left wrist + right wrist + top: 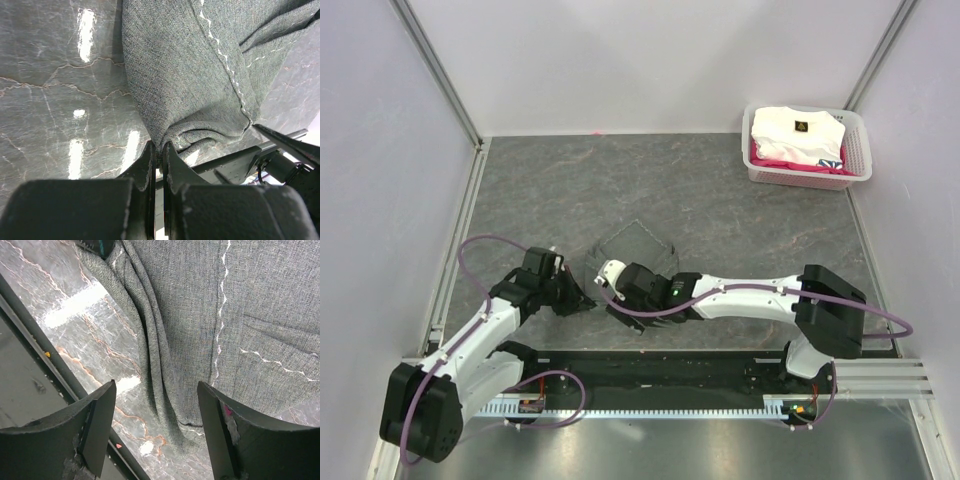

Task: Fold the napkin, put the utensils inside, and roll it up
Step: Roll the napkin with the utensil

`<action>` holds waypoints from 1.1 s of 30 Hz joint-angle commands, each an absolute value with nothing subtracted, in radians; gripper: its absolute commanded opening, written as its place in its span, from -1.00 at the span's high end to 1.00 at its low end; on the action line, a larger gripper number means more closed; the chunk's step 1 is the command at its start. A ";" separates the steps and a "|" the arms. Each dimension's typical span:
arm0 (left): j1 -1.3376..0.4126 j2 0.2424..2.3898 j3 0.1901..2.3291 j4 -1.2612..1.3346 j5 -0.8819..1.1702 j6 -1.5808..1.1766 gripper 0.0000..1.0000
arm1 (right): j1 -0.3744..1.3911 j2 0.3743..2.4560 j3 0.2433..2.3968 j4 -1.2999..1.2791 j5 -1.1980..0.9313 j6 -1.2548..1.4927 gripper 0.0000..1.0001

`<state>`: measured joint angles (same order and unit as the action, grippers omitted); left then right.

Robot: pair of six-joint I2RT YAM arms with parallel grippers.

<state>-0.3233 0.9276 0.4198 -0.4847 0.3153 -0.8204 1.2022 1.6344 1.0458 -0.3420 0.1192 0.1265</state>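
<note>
The grey-green napkin [638,248] lies bunched on the tabletop just beyond both grippers. In the left wrist view its gathered corner [200,132] is pinched between the jaws of my left gripper [161,149], which is shut on it. My left gripper [586,300] sits at the cloth's near-left edge. My right gripper [613,302] is close beside it and hovers over the folded near edge of the napkin [210,315]. Its jaws [156,385] stand wide apart, with cloth folds below them and nothing gripped. The utensils are out of view.
A white basket [860,150] with a folded white garment [795,133] stands at the back right corner. A black rail [660,365] runs along the near table edge right behind the grippers. Walls close in the left, right and back.
</note>
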 commanded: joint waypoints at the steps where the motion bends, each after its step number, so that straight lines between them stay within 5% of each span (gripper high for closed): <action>1: -0.314 0.920 0.456 -0.502 0.310 -0.808 0.96 | 1.226 1.663 1.032 -0.299 0.187 0.118 -0.50; 15: -0.299 0.905 0.443 -0.505 0.308 -0.811 0.96 | 1.239 1.707 0.971 -0.268 0.262 0.126 -0.34; 23: -0.296 0.907 0.436 -0.494 0.316 -0.807 0.96 | 1.241 1.720 0.951 -0.250 0.279 0.112 0.12; 29: -0.293 0.911 0.423 -0.442 0.347 -0.805 0.94 | 1.239 1.747 0.977 -0.282 0.189 0.074 0.65; 33: -0.288 0.908 0.436 -0.440 0.342 -0.796 0.52 | 1.213 1.787 1.028 -0.359 0.074 0.081 0.97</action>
